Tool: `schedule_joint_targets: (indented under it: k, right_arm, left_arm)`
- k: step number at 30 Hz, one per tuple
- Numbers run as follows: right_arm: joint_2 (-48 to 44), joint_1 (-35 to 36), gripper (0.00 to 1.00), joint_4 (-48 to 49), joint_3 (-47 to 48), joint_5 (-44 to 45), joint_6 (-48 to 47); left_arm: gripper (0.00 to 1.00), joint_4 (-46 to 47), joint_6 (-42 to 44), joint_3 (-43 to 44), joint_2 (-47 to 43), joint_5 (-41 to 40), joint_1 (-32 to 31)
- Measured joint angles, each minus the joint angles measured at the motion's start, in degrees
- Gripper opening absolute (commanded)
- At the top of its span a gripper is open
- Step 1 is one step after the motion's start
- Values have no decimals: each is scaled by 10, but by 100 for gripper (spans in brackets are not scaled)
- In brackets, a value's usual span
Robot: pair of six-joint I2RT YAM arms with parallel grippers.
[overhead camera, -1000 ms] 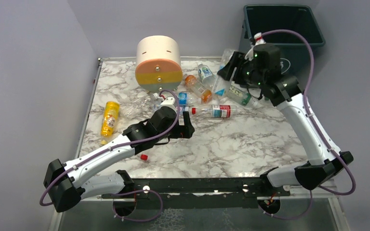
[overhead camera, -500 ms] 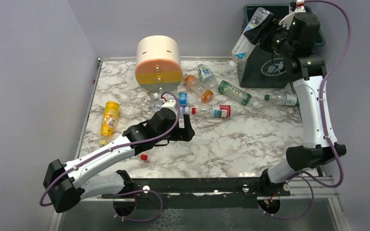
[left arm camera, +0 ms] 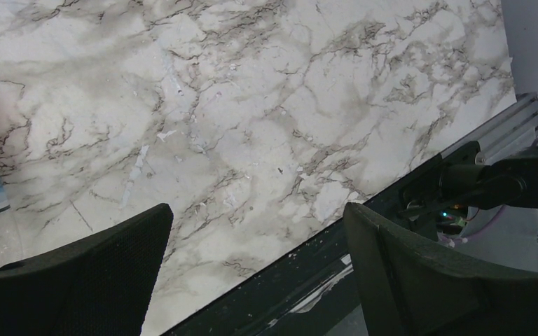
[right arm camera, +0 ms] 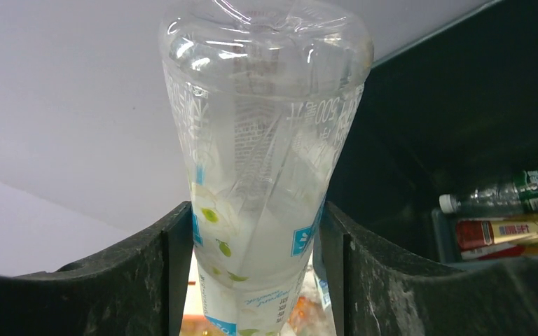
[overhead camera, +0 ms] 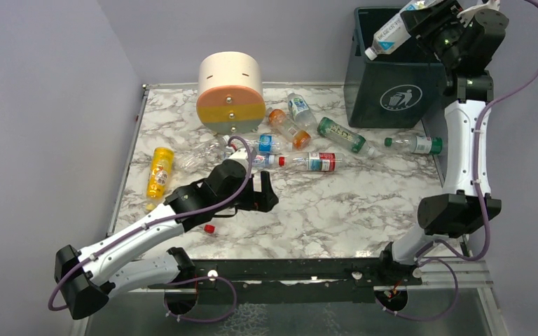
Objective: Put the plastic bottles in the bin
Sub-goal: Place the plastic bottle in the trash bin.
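Observation:
My right gripper (overhead camera: 417,21) is shut on a clear bottle with a blue and white label (overhead camera: 391,32) and holds it tilted, cap down to the left, above the dark teal bin (overhead camera: 391,94). In the right wrist view the bottle (right arm camera: 263,154) sits between the fingers (right arm camera: 161,266), with the bin's dark inside (right arm camera: 462,105) behind it and bottles (right arm camera: 511,199) lying in it. My left gripper (overhead camera: 267,194) is open and empty over bare marble (left arm camera: 252,105). Several bottles lie on the table: yellow (overhead camera: 159,171), orange (overhead camera: 287,128), green-labelled (overhead camera: 341,134), red-labelled (overhead camera: 315,162).
A cream drawer unit (overhead camera: 230,91) stands at the back centre. A loose red cap (overhead camera: 209,228) lies by the left arm. Another bottle (overhead camera: 413,144) lies beside the right arm below the bin. The table's front edge and black rail (left arm camera: 406,203) are near the left gripper.
My right arm has lifted the clear bottle from the table up and to the right, to above the bin. The left arm has drawn back slightly toward the front.

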Motion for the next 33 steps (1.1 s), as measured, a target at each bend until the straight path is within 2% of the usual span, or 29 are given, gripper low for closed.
schedule_joint_targets:
  k: [5,12,27,30,33]
  right_arm:
    - [36,-6,66,54,1,1,12]
    - [95,-8,66,81,32,6,2]
    - [113,-41,70,103,36,15,-29]
    - [132,-41,74,106,38,15,-34]
    - [154,-41,83,106,39,15,-35]
  left_arm:
    - [99,-15,6,0,-12,4,0]
    - [99,-36,15,1,-17,4,0]
    - [99,-46,30,8,5,2,0]
    - [99,-47,32,14,11,0,0]
    - [99,-47,33,14,13,-3,0]
